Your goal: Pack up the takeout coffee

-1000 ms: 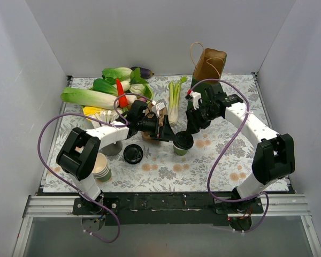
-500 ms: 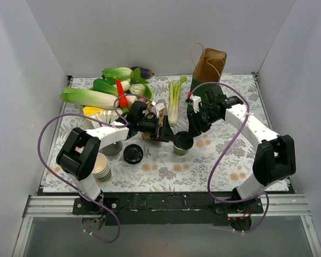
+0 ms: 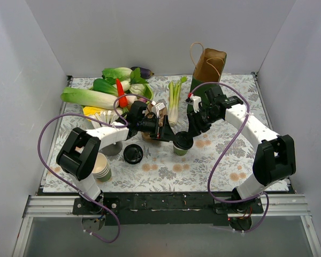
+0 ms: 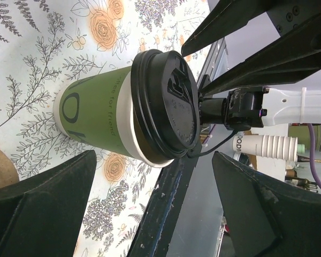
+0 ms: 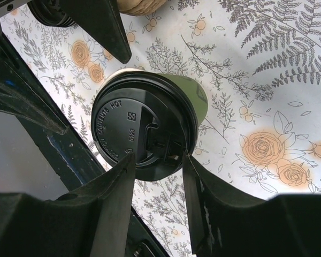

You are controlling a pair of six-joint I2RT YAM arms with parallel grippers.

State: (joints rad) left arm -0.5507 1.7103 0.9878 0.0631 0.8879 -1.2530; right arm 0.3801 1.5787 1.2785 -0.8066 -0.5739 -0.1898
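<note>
Showed takeout coffee point(image 4: 96, 120) upright on floral cloth point(image 5: 267, 80), long axis vertical, black lid point(image 4: 168, 104) on top, contents hidden. Stood between wide-spread fingers of left gripper point(image 4: 152, 158), untouched. Met at lid rim by narrow-set right gripper point(image 5: 159, 160); hold there could not be told.

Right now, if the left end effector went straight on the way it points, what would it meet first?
The dark green paper cup with the black plastic lid, straight ahead of the open left end effector, probably; depth is unclear.
</note>
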